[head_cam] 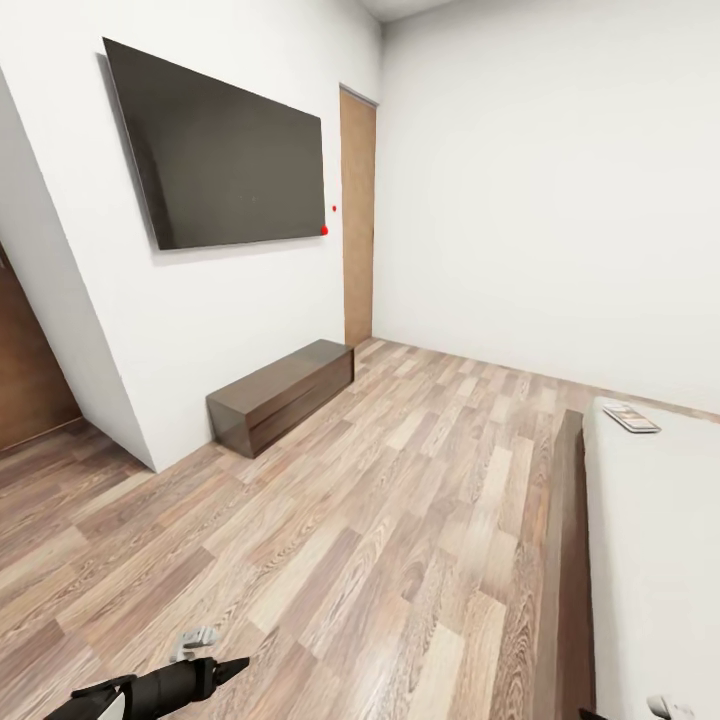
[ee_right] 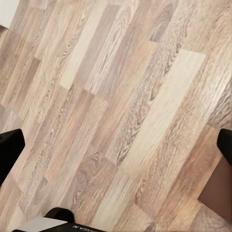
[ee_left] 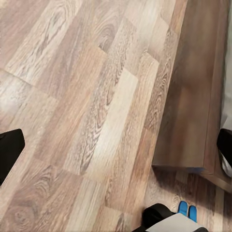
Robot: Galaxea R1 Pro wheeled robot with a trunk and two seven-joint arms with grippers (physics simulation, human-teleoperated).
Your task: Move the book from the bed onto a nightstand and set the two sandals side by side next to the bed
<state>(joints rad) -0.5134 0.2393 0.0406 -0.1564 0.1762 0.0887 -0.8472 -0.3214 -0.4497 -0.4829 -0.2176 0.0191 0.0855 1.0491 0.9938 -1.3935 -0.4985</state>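
- The thin book with a pale cover (head_cam: 631, 417) is seen lying on the light grey mattress of the dark-framed bed (head_cam: 650, 560), well apart from both sets of jaws.
- Two bright blue sandals (ee_left: 187, 209) are seen on the wood-plank floor (head_cam: 380, 520), beyond the left gripper (ee_left: 116, 145), beside the bed frame.
- Both grippers are held wide apart with nothing between them; the right gripper (ee_right: 116, 145) faces bare planks.
- The bed frame could be struck if the base is driven closer carelessly.

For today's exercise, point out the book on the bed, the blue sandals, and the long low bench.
book (head_cam: 630, 417), head view, middle of its cover.
sandals (ee_left: 187, 209), left wrist view, the visible blue tips.
bench (head_cam: 283, 374), head view, its top face.
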